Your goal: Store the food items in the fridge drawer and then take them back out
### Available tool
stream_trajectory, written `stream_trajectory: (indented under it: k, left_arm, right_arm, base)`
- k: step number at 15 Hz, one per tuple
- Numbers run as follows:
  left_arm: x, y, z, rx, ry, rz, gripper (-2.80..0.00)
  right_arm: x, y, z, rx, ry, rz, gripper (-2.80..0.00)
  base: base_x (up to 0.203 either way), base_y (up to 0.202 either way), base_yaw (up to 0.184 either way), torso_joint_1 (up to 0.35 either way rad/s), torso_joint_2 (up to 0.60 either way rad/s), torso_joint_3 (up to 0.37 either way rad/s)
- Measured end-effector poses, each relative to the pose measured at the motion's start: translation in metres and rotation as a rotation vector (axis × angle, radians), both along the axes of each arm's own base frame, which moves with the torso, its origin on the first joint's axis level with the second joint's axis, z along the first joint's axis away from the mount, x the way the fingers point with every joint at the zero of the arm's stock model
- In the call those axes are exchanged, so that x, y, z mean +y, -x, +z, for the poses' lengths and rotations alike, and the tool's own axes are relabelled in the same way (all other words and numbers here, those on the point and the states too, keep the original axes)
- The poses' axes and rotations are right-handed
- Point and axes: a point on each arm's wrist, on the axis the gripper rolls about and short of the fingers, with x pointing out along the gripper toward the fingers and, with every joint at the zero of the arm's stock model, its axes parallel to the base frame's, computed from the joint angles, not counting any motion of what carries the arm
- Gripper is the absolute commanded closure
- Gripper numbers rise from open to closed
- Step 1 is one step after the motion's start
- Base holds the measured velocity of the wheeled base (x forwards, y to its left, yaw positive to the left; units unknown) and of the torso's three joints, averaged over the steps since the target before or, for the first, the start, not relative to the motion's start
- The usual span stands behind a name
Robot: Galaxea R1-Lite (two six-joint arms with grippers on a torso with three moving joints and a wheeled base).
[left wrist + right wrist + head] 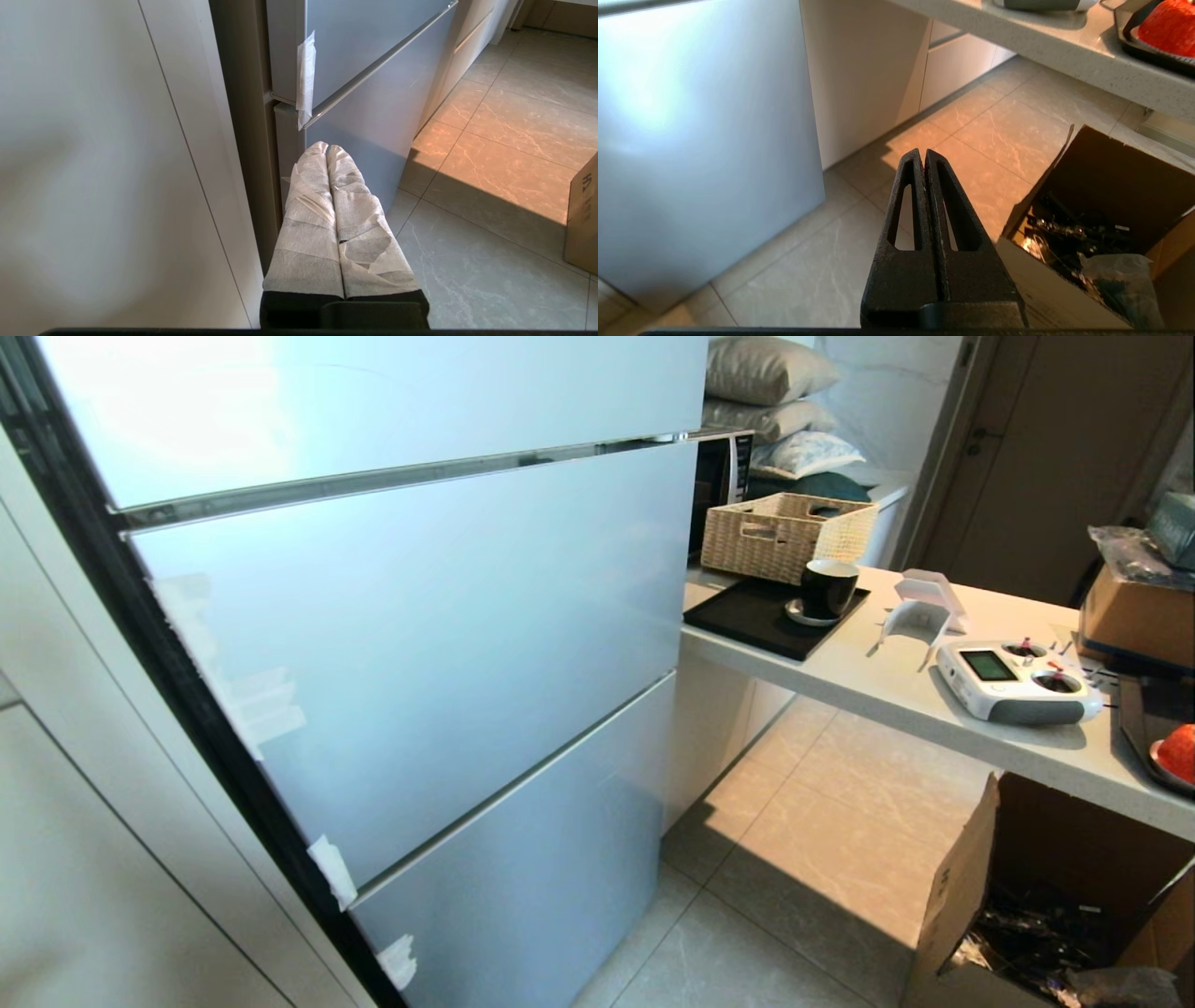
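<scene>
Fridge (pixel 411 644) closed; red-orange fruit (pixel 1178 753) on the counter (pixel 896 686)

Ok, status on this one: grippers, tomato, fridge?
Left gripper shut, empty, low by fridge. Right gripper shut, empty, over floor. Tomato on counter tray. Fridge fronts closed.

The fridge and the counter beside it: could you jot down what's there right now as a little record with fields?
fridge: pale blue doors, all closed, bits of tape on the edges
food: one red-orange fruit in a dark tray at the counter's near end
counter: basket, black mug on a black mat, white remote control
floor: open cardboard box under the counter
left gripper: shut, empty, low beside the fridge's corner
right gripper: shut, empty, over the floor
</scene>
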Motion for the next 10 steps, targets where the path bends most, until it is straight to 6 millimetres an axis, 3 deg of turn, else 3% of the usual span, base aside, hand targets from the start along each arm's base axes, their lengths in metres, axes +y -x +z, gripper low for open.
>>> stream_trajectory:
  k: [10]
  left_arm:
    - [0.0000, 0.0000, 0.0000, 0.000, 0.000, -0.001, 0.00]
  right_arm:
    - [0.0000, 0.0016, -0.0017, -0.023, -0.059, -0.008, 0.00]
  base:
    - [0.000, 0.000, 0.000, 0.000, 0.00, 0.000]
